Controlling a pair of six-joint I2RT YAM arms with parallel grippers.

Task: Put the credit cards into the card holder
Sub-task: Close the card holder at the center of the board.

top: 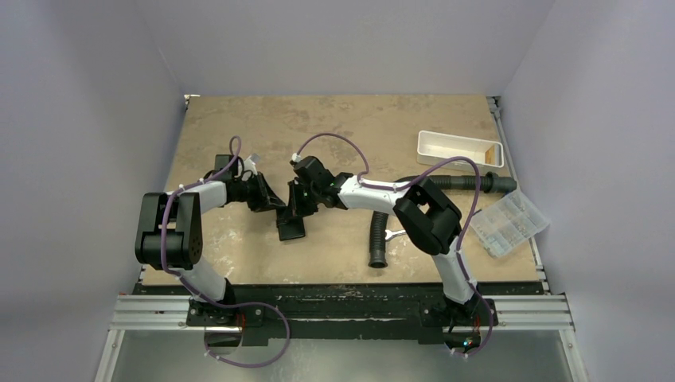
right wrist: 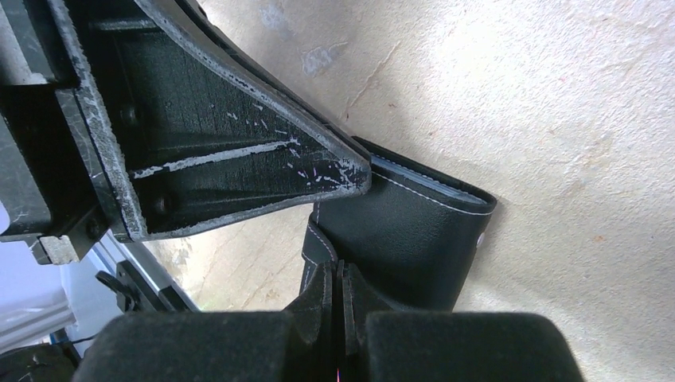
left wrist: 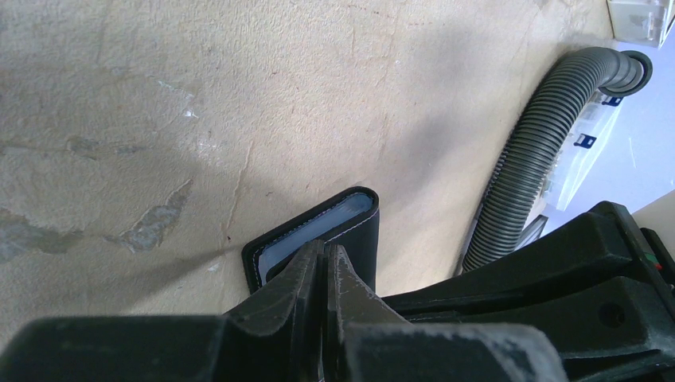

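Note:
The black card holder sits mid-table, partly unfolded. In the left wrist view the holder shows its greyish clear plastic sleeves. My left gripper is shut, its tips pinching the holder's inner flap edge. My right gripper is shut on the other black flap. That flap's face carries a tiny light stud at its edge. A yellowish-tan flat card lies in the right end of the white tray.
A white tray stands at the back right. A clear compartment box sits at the right edge. A grey ribbed hose runs down the middle right, also in the left wrist view. A silver wrench lies beside it.

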